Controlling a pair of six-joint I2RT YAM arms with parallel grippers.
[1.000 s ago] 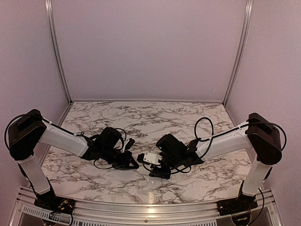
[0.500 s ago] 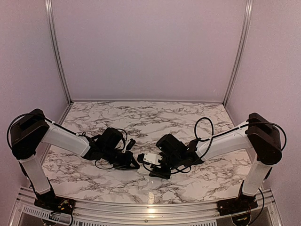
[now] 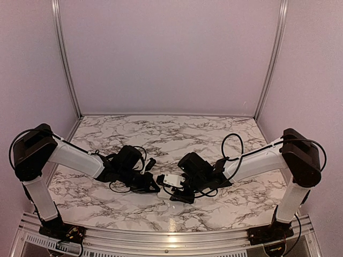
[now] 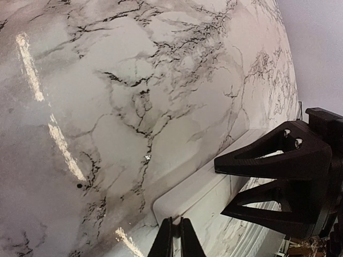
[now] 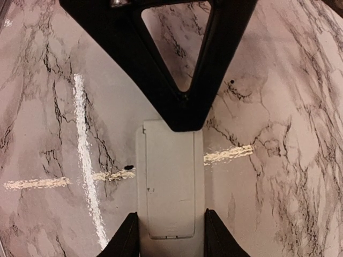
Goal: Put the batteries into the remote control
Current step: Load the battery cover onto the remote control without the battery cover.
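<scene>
Top external: looking down from above and behind the arm bases [image 3: 59, 230], facing the lilac back wall [image 3: 166, 53], taking in the whole grey-veined white marble bench [image 3: 177, 134] from afar.
Left wrist: skimming low and close over the bench, facing the right arm's black jaws.
Right wrist: looking steeply down, very near, at the slim white rectangular plastic remote control [image 5: 170, 182].
Shared: all three are catching that remote.
</scene>
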